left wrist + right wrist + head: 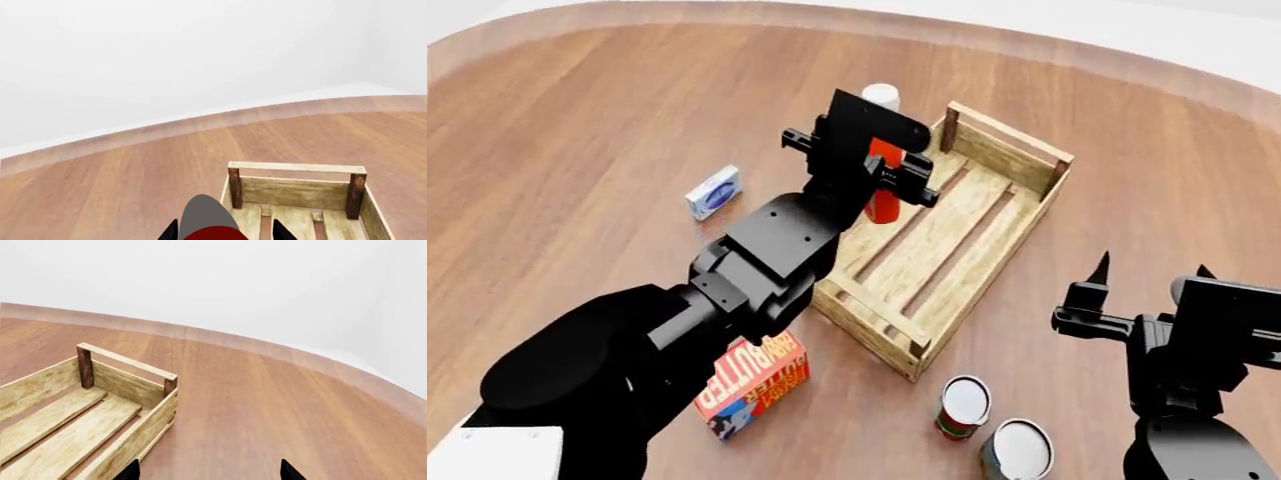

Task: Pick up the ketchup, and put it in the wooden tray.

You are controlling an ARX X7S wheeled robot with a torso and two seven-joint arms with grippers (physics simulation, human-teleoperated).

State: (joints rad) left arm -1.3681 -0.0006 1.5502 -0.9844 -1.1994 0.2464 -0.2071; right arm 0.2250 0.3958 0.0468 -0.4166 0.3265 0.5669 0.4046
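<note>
My left gripper (881, 170) is shut on the ketchup (884, 180), an orange-red bottle with a white cap (881, 96), and holds it upright at the left wall of the wooden tray (1014, 205), near its far end. In the left wrist view the bottle (210, 232) fills the gap between the gripper's (227, 235) dark fingertips, with the tray's far end (297, 192) beyond. My right gripper (1148, 275) is open and empty, to the right of the tray. In the right wrist view the gripper (208, 472) has its tips wide apart over bare wood beside the tray (73, 415).
A red-and-orange butter box (754, 385) lies by the tray's near left corner. A red-labelled can (964, 407) and a silver can (1018, 450) stand near the front. A small blue-and-white box (714, 192) lies to the left. The wooden table's edge (1174, 75) curves behind.
</note>
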